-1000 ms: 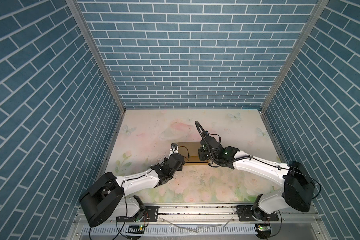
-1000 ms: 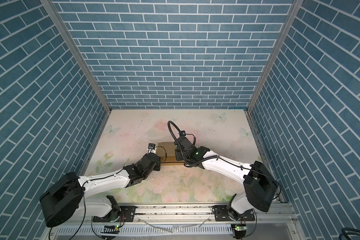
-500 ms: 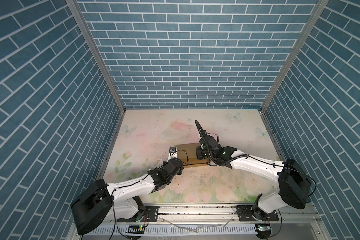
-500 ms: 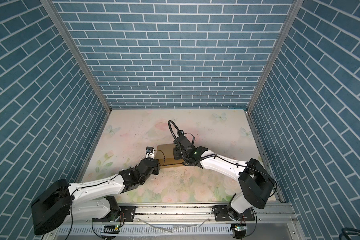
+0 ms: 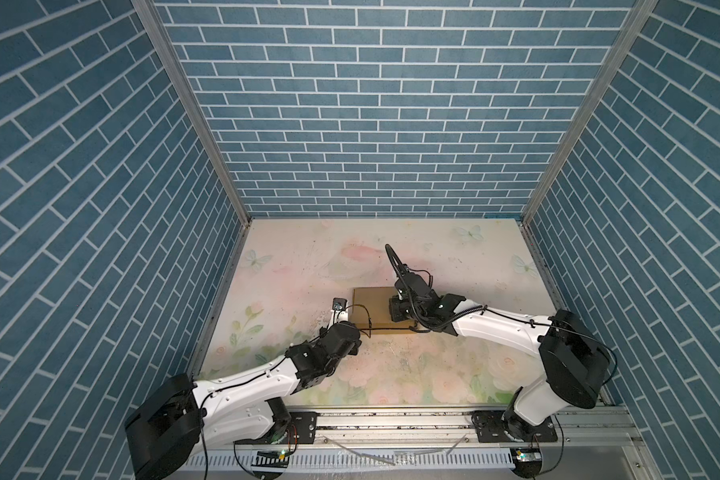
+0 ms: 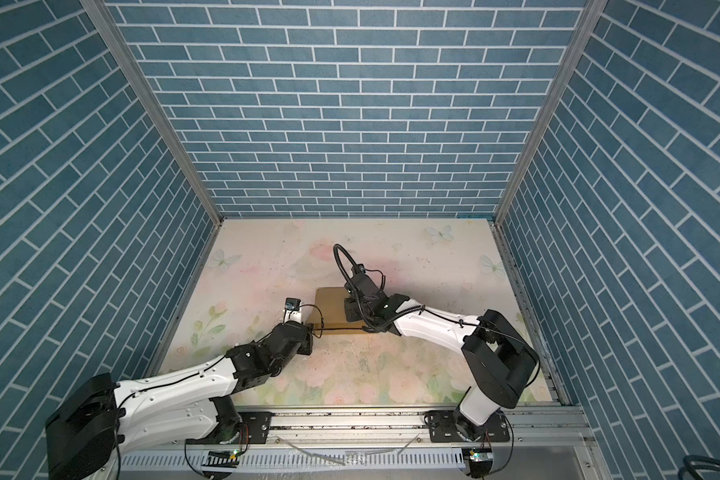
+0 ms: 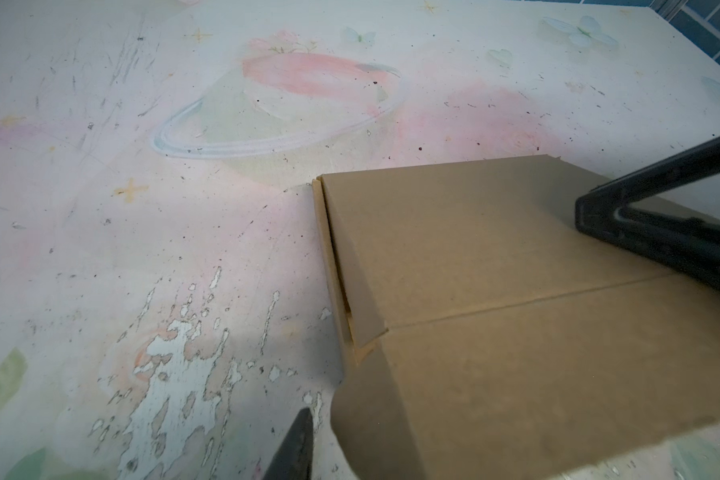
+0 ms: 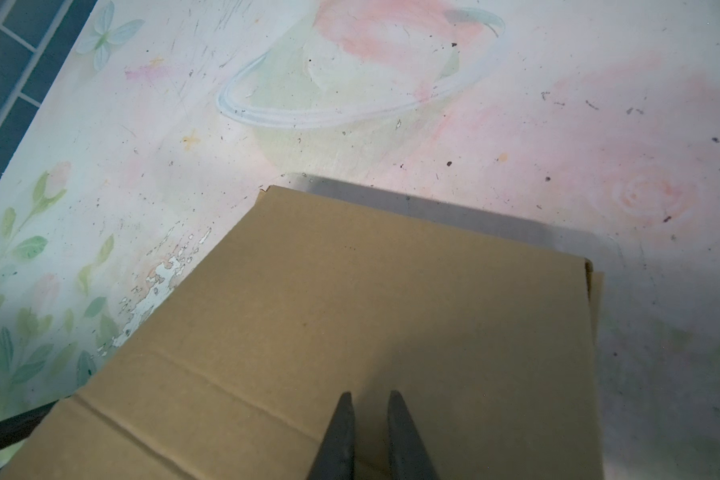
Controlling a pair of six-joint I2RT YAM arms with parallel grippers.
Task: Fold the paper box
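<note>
Blue brick-patterned wall panels (image 5: 371, 124) stand on three sides around the plain brown corrugated cardboard paper box (image 5: 371, 305), a shallow squarish shape lying flat near the middle of the pastel floral tabletop (image 5: 454, 365), with a faded ringed-planet print (image 7: 275, 108) just beyond its far edge. A white-and-black left arm (image 5: 246, 382) reaches to the box's near left corner and a matching right arm (image 5: 499, 332) reaches over its right side. The box's top panel is folded over with one crease running across it, and along its left side a flap is tucked in, leaving a thin slit. The right gripper (image 8: 368, 395) hangs over the top panel near the box's right side, its jaws narrow with a slim gap and nothing between them. The left gripper (image 5: 354, 332) sits at the near left corner; only one dark finger (image 7: 298, 444) shows, just beside a blurred cardboard edge but apart from it, so whether this pincer is wide or narrow cannot be told
</note>
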